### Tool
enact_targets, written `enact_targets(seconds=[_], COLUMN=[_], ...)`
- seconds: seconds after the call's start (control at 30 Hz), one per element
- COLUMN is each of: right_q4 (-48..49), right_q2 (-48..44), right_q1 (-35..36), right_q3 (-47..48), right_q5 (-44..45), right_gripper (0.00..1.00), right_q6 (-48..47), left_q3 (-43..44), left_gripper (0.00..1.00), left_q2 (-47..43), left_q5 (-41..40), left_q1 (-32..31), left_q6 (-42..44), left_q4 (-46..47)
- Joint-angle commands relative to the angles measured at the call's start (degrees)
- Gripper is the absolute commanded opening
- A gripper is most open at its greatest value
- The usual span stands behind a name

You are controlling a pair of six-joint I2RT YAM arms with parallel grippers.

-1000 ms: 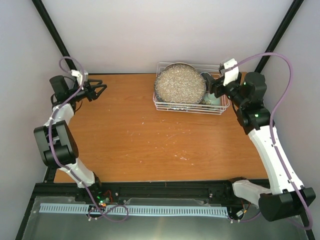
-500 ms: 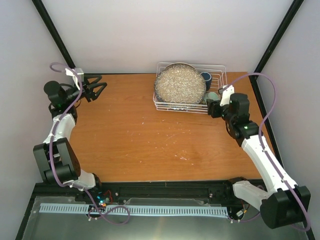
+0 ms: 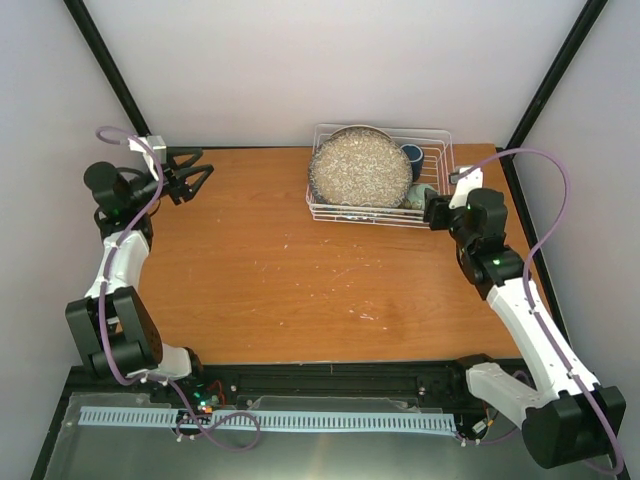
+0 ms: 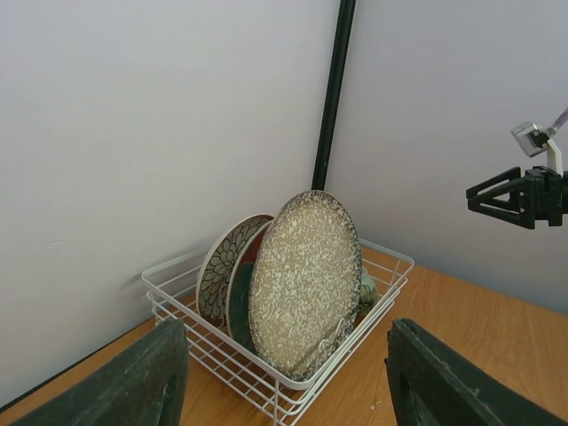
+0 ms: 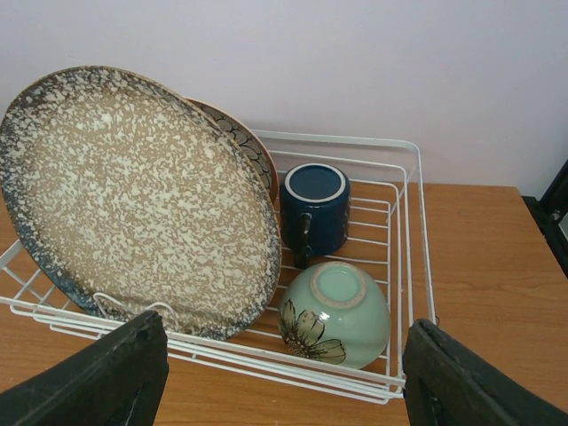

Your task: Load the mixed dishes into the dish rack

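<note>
From above, the right claw [image 3: 437, 207] has pulled back off the rack [image 3: 430, 130] at the far edge of the bench [image 3: 280, 270] and hangs open and empty by its near-right corner, while the left claw [image 3: 193, 178] idles open at the far-left corner, so loading looks done. The left wrist view shows grey plate [image 4: 306, 280] and petal plate [image 4: 222, 266] upright, a teal plate [image 4: 238, 302] mostly hidden between; no pale green plate shows. The right wrist view has mug [image 5: 315, 209] and upturned bowl [image 5: 335, 315] in the rack's right end, the back plates likely masked
</note>
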Motion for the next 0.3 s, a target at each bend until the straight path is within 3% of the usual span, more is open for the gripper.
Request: enact_targets(seconds=[0.0,0.27], right_q4=[1.92,2.61], right_q2=[0.33,0.34], right_q1=[0.32,0.34], right_q3=[0.58,0.3], right_q5=[1.51,3.26], right_gripper=[0.72,0.73], right_q6=[0.73,0.56], left_q3=[1.87,2.44], left_gripper=[0.62,0.63], left_q2=[-1.81,-1.73], left_q5=[-0.39,-0.71], left_q1=[-0.18,-0.18], left_q6=[2.52,2.47], left_q4=[-2.61,-3.38])
